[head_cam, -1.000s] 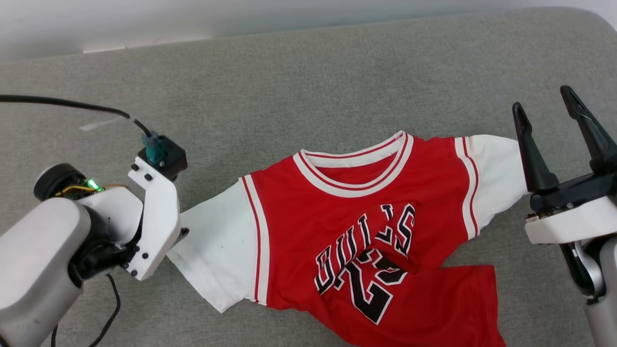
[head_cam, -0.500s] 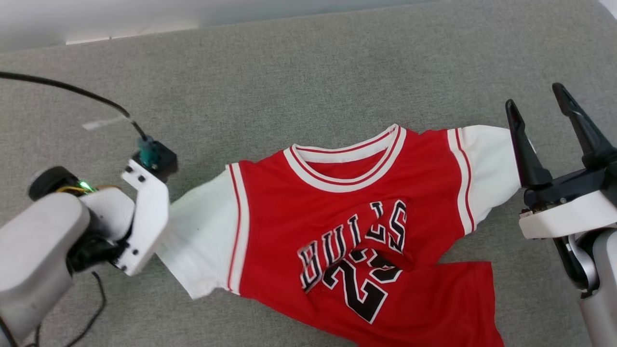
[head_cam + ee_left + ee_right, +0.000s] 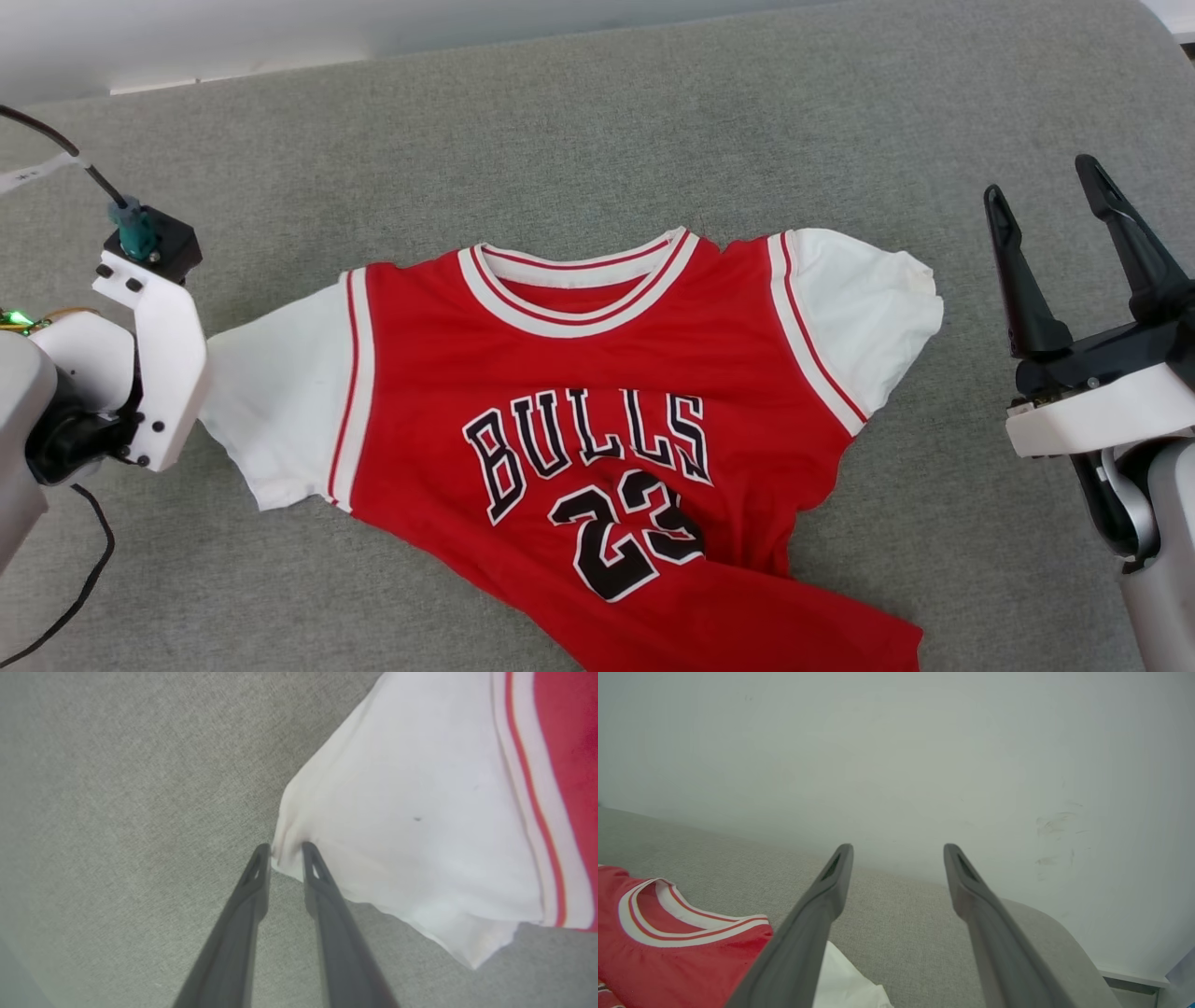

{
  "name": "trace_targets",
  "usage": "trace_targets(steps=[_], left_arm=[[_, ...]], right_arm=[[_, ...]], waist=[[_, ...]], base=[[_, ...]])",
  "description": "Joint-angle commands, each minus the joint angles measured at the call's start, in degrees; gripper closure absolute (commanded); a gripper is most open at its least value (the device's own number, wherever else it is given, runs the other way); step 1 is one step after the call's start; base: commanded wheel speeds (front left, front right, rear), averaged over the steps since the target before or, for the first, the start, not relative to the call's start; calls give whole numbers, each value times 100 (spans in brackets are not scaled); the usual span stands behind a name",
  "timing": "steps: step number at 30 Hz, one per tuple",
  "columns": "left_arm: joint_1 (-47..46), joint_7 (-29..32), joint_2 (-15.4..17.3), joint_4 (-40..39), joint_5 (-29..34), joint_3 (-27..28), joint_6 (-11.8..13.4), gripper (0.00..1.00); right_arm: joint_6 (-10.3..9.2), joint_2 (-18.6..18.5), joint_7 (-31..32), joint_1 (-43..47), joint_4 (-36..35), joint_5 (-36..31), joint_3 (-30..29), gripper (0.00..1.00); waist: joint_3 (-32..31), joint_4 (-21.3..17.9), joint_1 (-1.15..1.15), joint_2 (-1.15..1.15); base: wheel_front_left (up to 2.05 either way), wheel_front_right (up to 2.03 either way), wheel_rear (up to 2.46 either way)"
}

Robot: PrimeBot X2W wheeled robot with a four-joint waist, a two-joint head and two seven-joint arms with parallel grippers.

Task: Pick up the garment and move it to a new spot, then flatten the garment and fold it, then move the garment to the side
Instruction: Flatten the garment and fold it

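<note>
The garment (image 3: 579,373), a red jersey with white sleeves, "BULLS" and 23 in black on its front, lies face up on the grey surface (image 3: 560,140). Its lower right hem is still wrinkled and runs off the bottom edge. In the left wrist view my left gripper (image 3: 285,851) is partly open at the outer edge of the white sleeve (image 3: 411,812). In the head view that sleeve (image 3: 271,411) reaches my left wrist (image 3: 154,373), which hides the fingers. My right gripper (image 3: 1041,182) stands open, apart from the other sleeve (image 3: 868,299). Its open fingers (image 3: 831,882) hover above the bare grey surface.
A pale wall (image 3: 280,28) runs along the far edge of the surface. A black cable (image 3: 56,597) hangs from my left arm at the lower left. The surface's rounded right corner (image 3: 1055,933) appears in the right wrist view.
My left gripper has drawn the sleeve leftwards, sliding the whole garment left and smoothing the creased lettering. The right sleeve has come away from my right gripper, which stayed put and open.
</note>
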Motion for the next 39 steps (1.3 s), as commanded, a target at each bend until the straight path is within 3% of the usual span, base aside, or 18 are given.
trace_targets(steps=[1,13,23,24,25,26,30,35,39], left_arm=[[31,-33,31,32,16,17,9,0],[-355,371,239,-173,-352,196,-42,0],[155,522,14,135,-524,-38,69,0],[200,521,-25,160,-577,-46,56,30],[216,474,-54,180,-609,-24,44,79],[209,457,-66,199,-630,-18,32,100],[34,267,67,165,-624,95,-5,100],[-67,98,296,-139,-647,186,-62,100],[-88,-35,386,-458,-619,190,-83,100]], right_arm=[[-4,30,-23,-56,13,10,-11,0],[-4,-16,-25,-132,-46,30,-26,0],[-4,-51,-27,-237,-42,33,30,0],[-4,-63,-27,-246,-31,27,21,0],[-4,-87,-27,-265,-24,13,12,0],[-4,-115,-27,-293,-20,-5,-10,0],[-4,-281,-16,-473,-60,-36,-47,0],[-4,-802,224,-955,-178,5,32,0],[-4,-1401,1125,-1351,-94,407,603,0]], waist=[[-1,1,0,0],[93,-40,0,0],[301,-187,0,0],[304,-189,0,0],[301,-185,0,0],[289,-172,0,0],[181,-101,0,0],[-3,0,0,0],[-101,144,0,0]], base=[[0,0,0],[0,0,0],[0,0,0],[0,0,0],[0,0,0],[0,0,0],[0,0,0],[0,0,0],[0,0,0]])
